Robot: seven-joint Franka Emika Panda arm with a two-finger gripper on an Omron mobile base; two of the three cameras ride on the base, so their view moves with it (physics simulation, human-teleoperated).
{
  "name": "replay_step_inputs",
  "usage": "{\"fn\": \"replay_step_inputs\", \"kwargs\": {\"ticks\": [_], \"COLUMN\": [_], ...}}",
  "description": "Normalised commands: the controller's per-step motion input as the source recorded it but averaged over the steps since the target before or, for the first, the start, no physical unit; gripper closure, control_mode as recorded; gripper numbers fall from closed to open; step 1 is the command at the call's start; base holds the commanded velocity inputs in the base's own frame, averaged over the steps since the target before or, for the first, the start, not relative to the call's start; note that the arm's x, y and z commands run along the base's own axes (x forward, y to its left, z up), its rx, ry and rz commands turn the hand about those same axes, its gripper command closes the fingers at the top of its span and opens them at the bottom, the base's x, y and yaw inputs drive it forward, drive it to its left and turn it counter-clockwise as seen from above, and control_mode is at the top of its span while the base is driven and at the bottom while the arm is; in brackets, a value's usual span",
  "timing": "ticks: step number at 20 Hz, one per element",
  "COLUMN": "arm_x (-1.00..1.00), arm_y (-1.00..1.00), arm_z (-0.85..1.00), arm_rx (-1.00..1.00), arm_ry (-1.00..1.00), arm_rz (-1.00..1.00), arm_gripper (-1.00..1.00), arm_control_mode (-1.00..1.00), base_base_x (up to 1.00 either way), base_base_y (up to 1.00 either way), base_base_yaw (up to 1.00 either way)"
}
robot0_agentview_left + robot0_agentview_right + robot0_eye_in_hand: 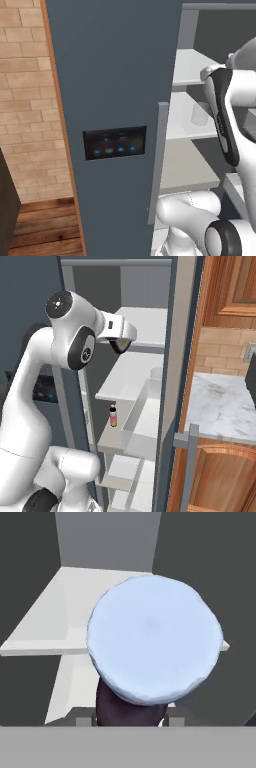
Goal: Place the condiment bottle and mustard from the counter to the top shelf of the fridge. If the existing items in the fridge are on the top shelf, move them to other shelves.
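Directly below the hand camera sits the condiment bottle (150,647): dark maroon body, pale lilac cap facing the lens, one in count. Its body sits between the fingers of the gripper (131,721), half closed, apparently holding it. Beyond, inside the fridge (115,75), one glass (199,114) stands on a white shelf (182,122). One small bottle (113,416) stands lower down.

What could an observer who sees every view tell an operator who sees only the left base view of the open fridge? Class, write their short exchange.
Operator: Is the gripper carrying anything?
Observer: Yes. The hand view shows a dark bottle with a pale cap, close up.
Operator: Where is the gripper?
Observer: In the right base view, the gripper is at the front edge of the top shelf.
Operator: Anything lower down?
Observer: A small bottle stands on a lower shelf.
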Motion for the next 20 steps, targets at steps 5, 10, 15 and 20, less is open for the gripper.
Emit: {"fn": "replay_step_inputs", "kwargs": {"ticks": [5,10,15,20], "arm_x": [0.45,0.49,0.7,0.73], "arm_y": [-0.13,-0.37,-0.42,-0.35], "arm_z": [0.01,0.0,-0.02,-0.11], "arm_rx": [-0.01,0.0,0.0,0.0], "arm_ry": [0.01,0.02,0.06,0.1], "arm_rz": [0.03,0.06,0.07,0.06], "arm_gripper": [1.0,1.0,1.0,1.0], "arm_control_mode": [-1.0,-1.0,-1.0,-1.0], "base_base_x": [0.0,0.0,0.0,0.0], "base_base_y": [0.0,0.0,0.0,0.0], "base_base_yaw": [0.0,0.0,0.0,0.0]}}
